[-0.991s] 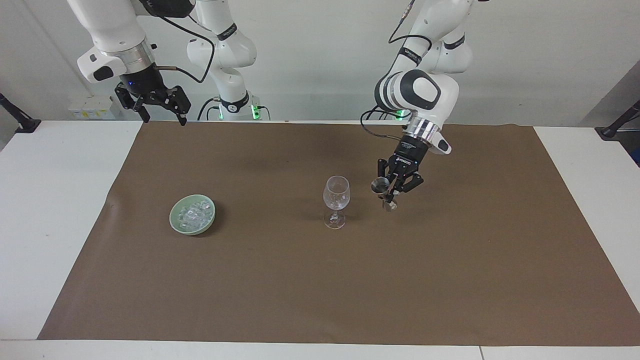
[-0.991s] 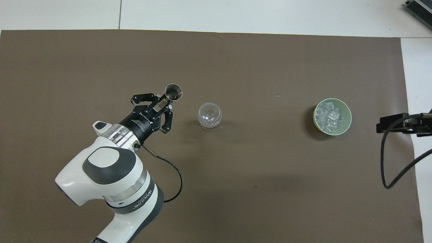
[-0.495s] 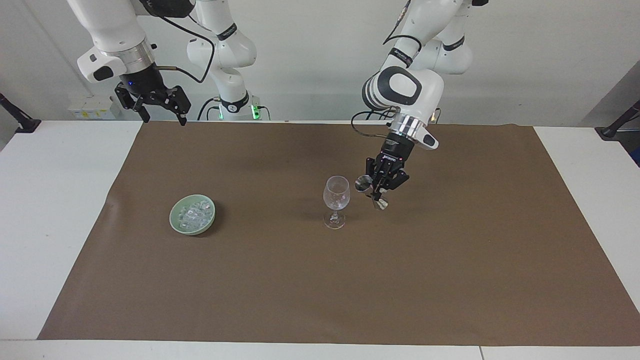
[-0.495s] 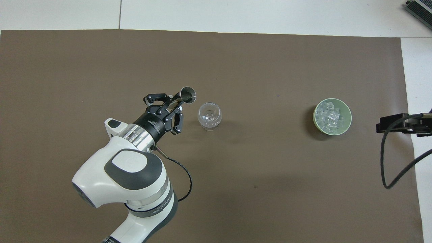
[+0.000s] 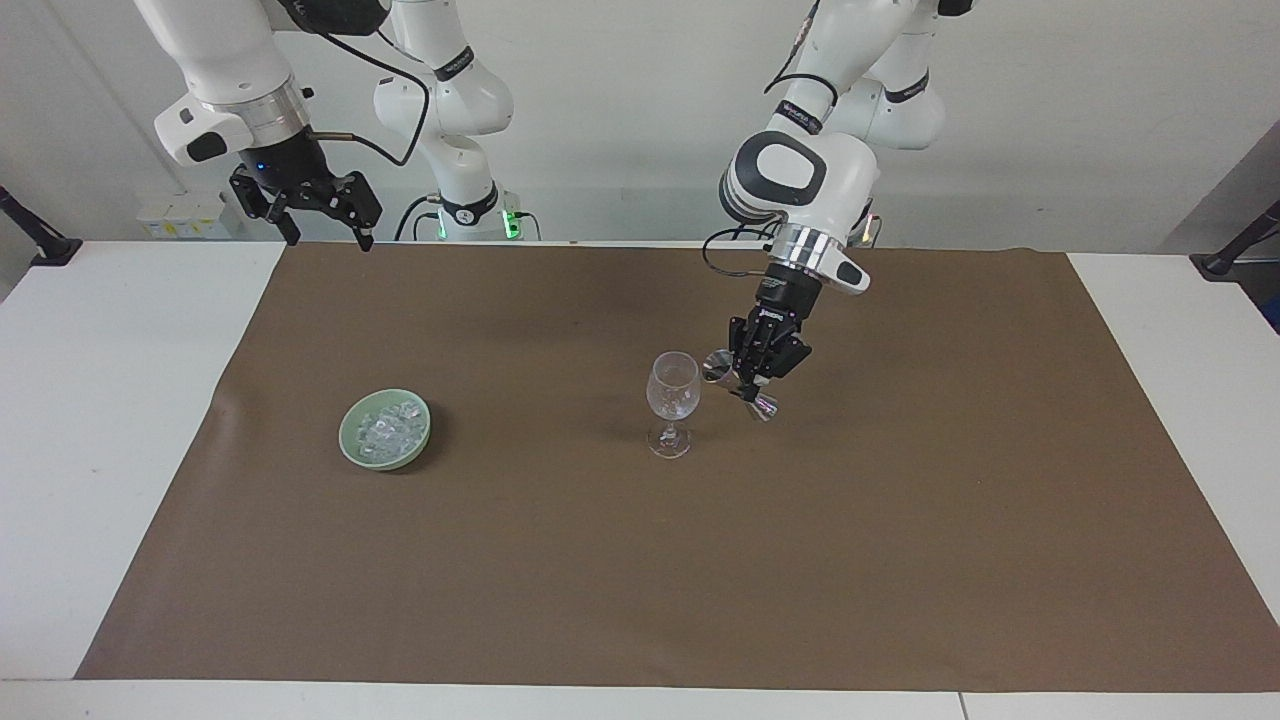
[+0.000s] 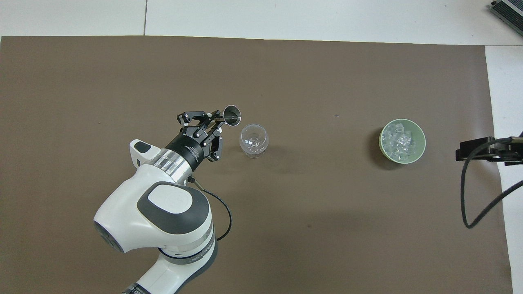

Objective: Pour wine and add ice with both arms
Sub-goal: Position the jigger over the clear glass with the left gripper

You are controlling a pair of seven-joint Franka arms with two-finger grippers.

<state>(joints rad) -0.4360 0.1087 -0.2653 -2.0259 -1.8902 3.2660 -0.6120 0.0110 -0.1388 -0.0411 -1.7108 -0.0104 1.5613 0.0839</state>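
A clear stemmed wine glass (image 5: 672, 402) stands on the brown mat; it also shows in the overhead view (image 6: 253, 140). My left gripper (image 5: 745, 380) is shut on a small metal jigger (image 5: 738, 384), tilted beside the glass's rim on the left arm's side; the jigger's mouth (image 6: 231, 115) points toward the glass. Ice chunks (image 5: 386, 429) fill a green bowl (image 5: 351, 445) toward the right arm's end; the ice also shows from overhead (image 6: 401, 141). My right gripper (image 5: 318, 215) is open and waits high over the mat's edge at its own end.
The brown mat (image 5: 640, 560) covers most of the white table (image 5: 90, 400). A black cable (image 6: 478, 196) hangs from the right arm near the bowl (image 6: 421, 141).
My left gripper has moved the jigger toward the wine glass and tilted it more. The right arm has not moved.
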